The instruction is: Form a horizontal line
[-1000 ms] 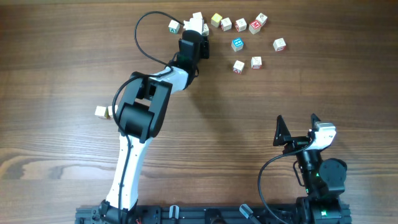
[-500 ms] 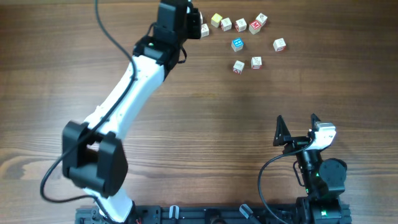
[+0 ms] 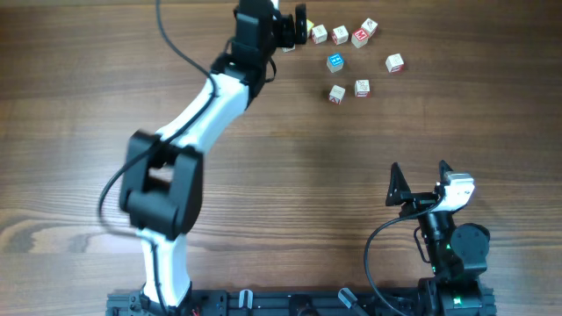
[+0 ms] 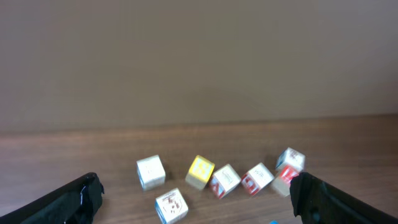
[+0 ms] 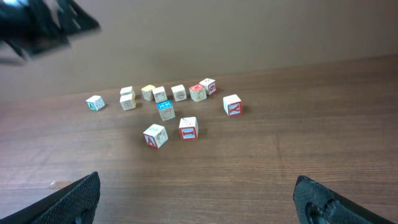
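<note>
Left tool hangs over the far edge of the table, jaws spread wide with nothing between them. The horizontal line lies just beside it, cubes in a rough row. Right tool sits near the base, well apart, jaws likewise spread and empty.

1. You have open table between the right gripper and the blocks.
2. Four loose blocks lie in front of the row of blocks.
3. The left arm covers the row's left end.
</note>
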`<act>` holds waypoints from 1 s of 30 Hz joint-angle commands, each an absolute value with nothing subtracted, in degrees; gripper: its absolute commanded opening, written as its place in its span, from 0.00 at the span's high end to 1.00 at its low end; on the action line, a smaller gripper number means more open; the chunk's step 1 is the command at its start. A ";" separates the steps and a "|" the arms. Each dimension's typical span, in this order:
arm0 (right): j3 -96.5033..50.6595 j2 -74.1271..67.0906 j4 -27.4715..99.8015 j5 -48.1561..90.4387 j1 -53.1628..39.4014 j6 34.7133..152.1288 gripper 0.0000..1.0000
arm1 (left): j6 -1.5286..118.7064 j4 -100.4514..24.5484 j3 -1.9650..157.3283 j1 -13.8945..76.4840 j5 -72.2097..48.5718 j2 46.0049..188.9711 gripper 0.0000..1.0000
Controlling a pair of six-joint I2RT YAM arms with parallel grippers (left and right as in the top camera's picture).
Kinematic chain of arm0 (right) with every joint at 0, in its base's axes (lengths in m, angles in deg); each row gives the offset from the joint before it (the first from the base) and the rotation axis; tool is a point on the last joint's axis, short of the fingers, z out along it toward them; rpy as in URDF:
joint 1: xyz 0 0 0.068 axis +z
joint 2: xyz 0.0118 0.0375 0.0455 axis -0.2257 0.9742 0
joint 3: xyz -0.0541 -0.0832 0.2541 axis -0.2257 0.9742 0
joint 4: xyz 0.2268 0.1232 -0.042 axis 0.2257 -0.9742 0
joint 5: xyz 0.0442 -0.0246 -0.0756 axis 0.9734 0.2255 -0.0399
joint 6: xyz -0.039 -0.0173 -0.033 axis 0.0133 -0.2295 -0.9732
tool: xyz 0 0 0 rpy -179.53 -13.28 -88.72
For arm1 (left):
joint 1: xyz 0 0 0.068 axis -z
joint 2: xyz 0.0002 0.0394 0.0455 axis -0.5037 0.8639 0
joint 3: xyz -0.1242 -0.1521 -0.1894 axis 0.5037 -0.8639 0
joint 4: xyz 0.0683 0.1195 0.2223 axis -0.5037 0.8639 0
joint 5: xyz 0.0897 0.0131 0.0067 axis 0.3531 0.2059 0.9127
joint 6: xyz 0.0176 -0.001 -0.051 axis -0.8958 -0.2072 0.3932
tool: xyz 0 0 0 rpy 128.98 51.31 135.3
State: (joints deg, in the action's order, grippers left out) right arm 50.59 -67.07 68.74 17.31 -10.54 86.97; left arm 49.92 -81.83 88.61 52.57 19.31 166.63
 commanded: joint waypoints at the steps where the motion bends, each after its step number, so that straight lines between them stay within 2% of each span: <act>1: 50.53 -67.26 68.85 16.47 -10.83 87.04 0.00 | 54.75 -91.14 88.26 52.42 18.65 177.74 0.00; 6: 50.53 -67.26 68.83 16.47 -10.83 87.04 0.00 | 56.28 -101.39 88.26 52.64 19.09 186.37 0.00; 16: 50.53 -67.26 68.85 16.47 -10.83 87.06 0.00 | 56.22 -109.35 88.26 52.64 20.14 194.59 0.02; 19: 50.53 -67.26 68.85 16.47 -10.83 87.06 0.00 | 56.02 -109.43 88.26 52.62 21.38 195.22 0.14; 21: 50.53 -67.26 68.85 16.47 -10.83 87.04 0.00 | 56.02 -109.57 88.26 52.62 21.75 195.22 0.28; 26: 50.53 -67.26 68.83 16.47 -10.83 87.04 0.00 | 56.00 -110.75 88.26 52.57 23.22 194.50 0.45; 30: 50.53 -67.26 68.85 16.47 -10.83 87.06 0.00 | 55.80 -105.33 88.26 52.57 26.28 190.11 0.60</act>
State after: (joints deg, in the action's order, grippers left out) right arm 50.59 -67.05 68.72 17.31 -10.54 86.97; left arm 55.50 -109.74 88.87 52.64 23.44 192.25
